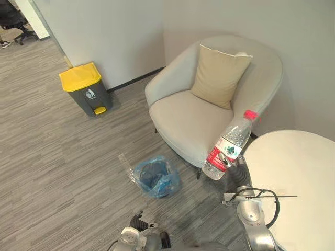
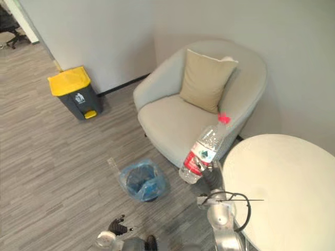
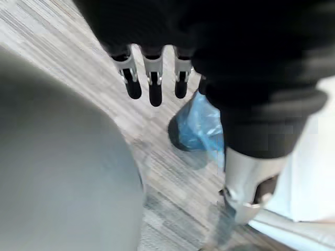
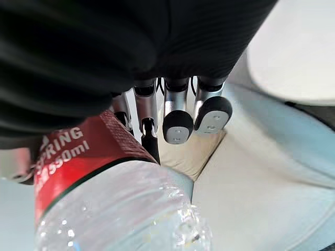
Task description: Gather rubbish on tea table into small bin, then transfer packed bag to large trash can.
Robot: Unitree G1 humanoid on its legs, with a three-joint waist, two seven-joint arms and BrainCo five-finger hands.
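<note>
Looks like an office lounge; grey carpet [image 1: 57, 157], armchair [image 1: 183, 123] with cushion [image 1: 217, 76], yellow-lid bin [image 1: 84, 89], desk chair [image 1: 13, 21] far off.

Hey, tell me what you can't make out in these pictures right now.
Small bin, eye views: its inside is dark and too small to tell what lies in it.
Tea table, eye views: cut off by the right and bottom edges, so any rubbish left there is unknown.
Right hand, eye views: the bottle hides how its fingers wrap it.
Bottle, all views: too small or too close to tell whether it is empty.
</note>
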